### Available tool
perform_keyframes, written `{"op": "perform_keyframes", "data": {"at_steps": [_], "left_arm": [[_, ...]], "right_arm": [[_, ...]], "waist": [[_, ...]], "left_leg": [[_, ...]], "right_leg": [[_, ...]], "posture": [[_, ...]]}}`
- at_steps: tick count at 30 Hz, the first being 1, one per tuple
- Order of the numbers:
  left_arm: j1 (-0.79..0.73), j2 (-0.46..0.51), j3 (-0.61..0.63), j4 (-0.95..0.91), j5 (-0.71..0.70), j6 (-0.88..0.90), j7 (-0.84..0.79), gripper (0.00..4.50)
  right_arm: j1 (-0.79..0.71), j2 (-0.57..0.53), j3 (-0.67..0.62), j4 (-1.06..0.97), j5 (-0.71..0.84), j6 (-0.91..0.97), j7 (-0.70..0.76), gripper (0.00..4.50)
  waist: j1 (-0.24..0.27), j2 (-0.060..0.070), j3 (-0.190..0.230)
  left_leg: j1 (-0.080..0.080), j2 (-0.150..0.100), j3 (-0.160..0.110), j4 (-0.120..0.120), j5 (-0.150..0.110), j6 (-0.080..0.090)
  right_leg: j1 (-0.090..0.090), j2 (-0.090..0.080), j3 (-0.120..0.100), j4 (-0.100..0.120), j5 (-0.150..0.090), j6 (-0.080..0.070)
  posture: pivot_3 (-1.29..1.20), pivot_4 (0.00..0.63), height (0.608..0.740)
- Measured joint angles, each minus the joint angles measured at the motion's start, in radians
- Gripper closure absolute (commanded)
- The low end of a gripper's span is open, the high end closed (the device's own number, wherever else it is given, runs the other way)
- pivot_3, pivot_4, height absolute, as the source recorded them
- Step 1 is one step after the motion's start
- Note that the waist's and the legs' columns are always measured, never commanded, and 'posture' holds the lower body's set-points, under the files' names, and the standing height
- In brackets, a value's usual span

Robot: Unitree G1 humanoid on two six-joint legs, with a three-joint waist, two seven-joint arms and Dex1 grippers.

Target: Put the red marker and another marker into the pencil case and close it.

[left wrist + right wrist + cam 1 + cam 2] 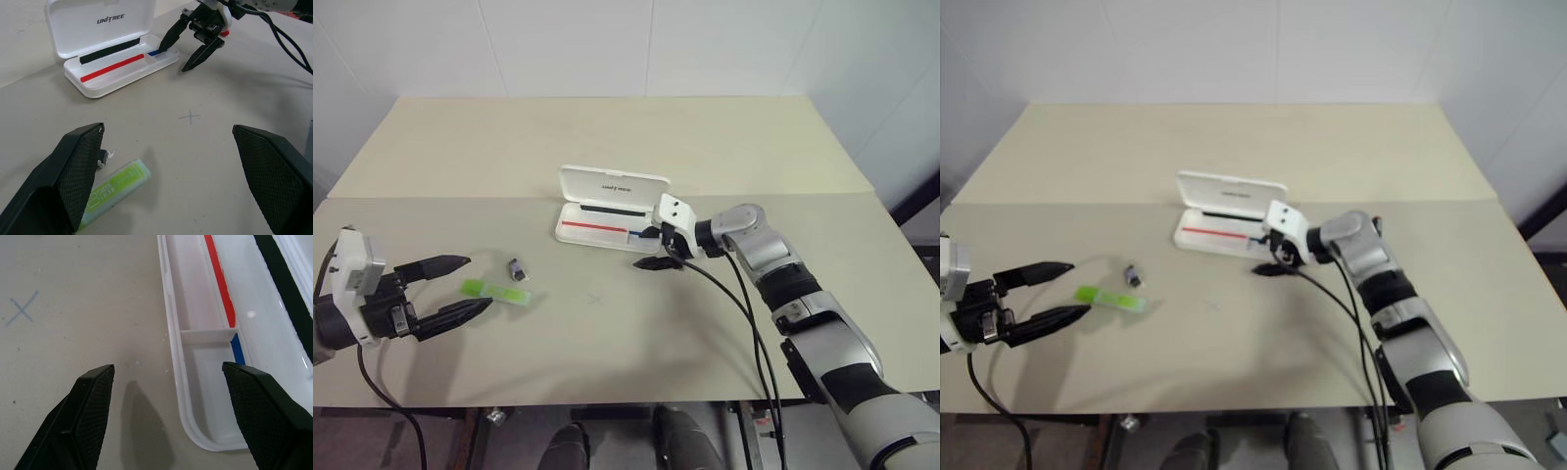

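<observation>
Flat white plastic pencil case (607,211) lies open mid-table; chunky lime-green marker (495,290) lies on beige table (724,147) just ahead of left hand (455,289). Both hands wide open, empty. Right hand (658,250) straddles the case's near corner. Red marker: can't tell where. Approach the green marker along its length w/ left. Plenty of room; edges far off.

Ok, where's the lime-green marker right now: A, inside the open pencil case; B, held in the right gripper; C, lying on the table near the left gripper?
C: the lime-green marker lies flat on the table just ahead of the open left gripper, well apart from the pencil case.
</observation>
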Motion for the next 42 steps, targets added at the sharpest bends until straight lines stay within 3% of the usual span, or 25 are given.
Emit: {"op": "perform_keyframes", "data": {"at_steps": [8,9,13,20,28,35,42], "left_arm": [[0.055,-0.01,0.042,-0.049,-0.002,0.001,0.02,0.03],[0.057,-0.011,0.042,-0.051,-0.002,0.002,0.02,0.01],[0.058,-0.011,0.043,-0.07,-0.007,0.005,0.028,0.0],[0.048,-0.015,0.04,-0.072,-0.015,0.005,0.04,0.0],[-0.007,-0.015,-0.006,-0.06,-0.015,-0.003,0.04,0.0],[-0.102,-0.014,-0.077,0.017,-0.009,-0.031,0.025,0.0],[-0.191,-0.01,-0.166,0.092,0.008,-0.043,-0.015,0.0]], "right_arm": [[-0.051,0.059,0.003,0.135,-0.058,-0.033,-0.031,0.0],[-0.058,0.063,0.004,0.141,-0.063,-0.033,-0.03,0.19],[-0.079,0.079,0.004,0.162,-0.088,-0.022,-0.049,1.26],[-0.09,0.078,0.0,0.163,-0.108,-0.022,-0.058,3.84],[-0.026,0.01,-0.068,0.003,-0.043,-0.094,-0.029,3.92],[0.231,-0.155,-0.091,-0.459,0.083,-0.018,0.118,3.92],[0.439,-0.305,-0.022,-0.743,0.052,0.035,0.155,3.92]], "waist": [[-0.003,0.0,0.0],[-0.003,0.0,0.0],[-0.003,0.0,0.0],[-0.003,0.0,0.0],[0.0,0.0,0.0],[0.006,0.0,0.0],[0.001,-0.001,0.0]], "left_leg": [[0.0,0.0,0.0,0.0,0.0,0.0],[0.0,0.0,0.0,0.0,0.0,0.0],[0.0,0.0,0.0,0.0,0.0,0.0],[0.0,0.0,0.0,0.001,0.0,0.0],[0.0,0.0,0.0,0.001,0.0,0.0],[0.0,-0.001,-0.001,0.001,0.0,0.0],[0.001,-0.001,0.0,0.003,0.0,0.0]], "right_leg": [[-0.001,0.0,0.0,0.002,0.0,-0.001],[-0.001,0.0,0.0,0.002,0.0,-0.001],[-0.001,0.0,0.0,0.003,0.0,-0.001],[-0.001,0.0,0.0,0.003,0.0,-0.001],[-0.001,0.0,0.0,0.004,0.0,0.0],[-0.001,0.0,0.0,0.005,-0.001,0.001],[-0.001,0.0,0.001,0.008,-0.001,0.0]], "posture": [[0.0,0.15,0.74],[0.0,0.15,0.74],[0.0,0.15,0.74],[0.0,0.15,0.74],[0.0,0.15,0.74],[0.0,0.15,0.74],[0.0,0.15,0.74]]}}
